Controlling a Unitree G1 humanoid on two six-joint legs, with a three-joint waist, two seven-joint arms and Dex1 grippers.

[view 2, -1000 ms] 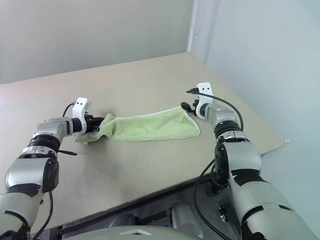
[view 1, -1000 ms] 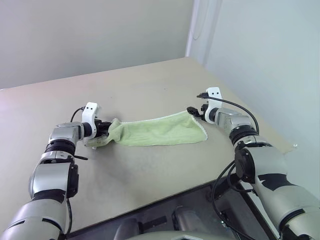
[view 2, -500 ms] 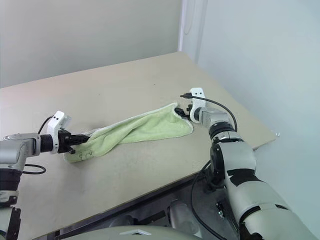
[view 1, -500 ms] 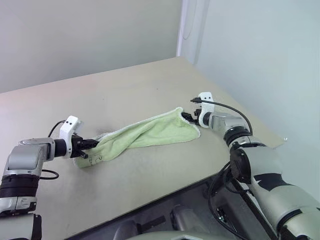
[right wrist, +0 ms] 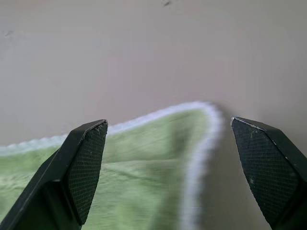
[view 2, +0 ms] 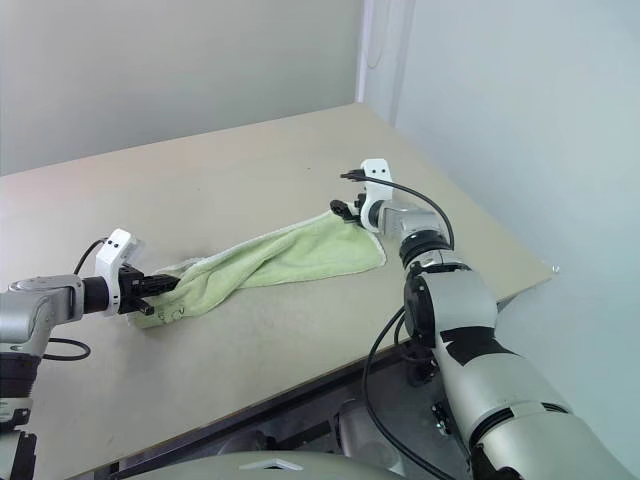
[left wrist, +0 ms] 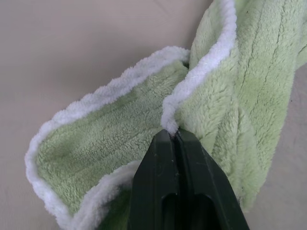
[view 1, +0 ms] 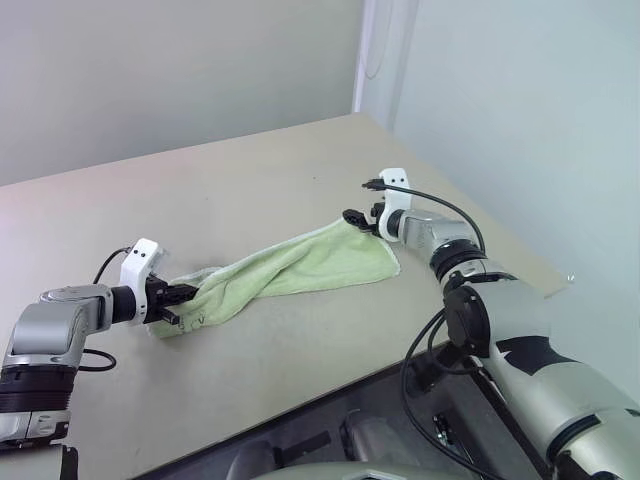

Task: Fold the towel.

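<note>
One towel [view 1: 295, 268] lies on the bench [view 1: 250, 190], a long pale green strip with a whitish hem, twisted along its middle and stretched between the two pincers. Its narrow, bunched end sits in the left pincer [view 1: 185, 295], whose two black fingers are pressed together on the hem, as the left wrist view shows [left wrist: 173, 139]. The broad, flatter end spreads just before the right pincer [view 1: 356, 219]. That pincer's fingers [right wrist: 86, 167] stand wide apart, holding nothing, with the towel's far corner [right wrist: 192, 143] lying between and beneath them on the bench.
</note>
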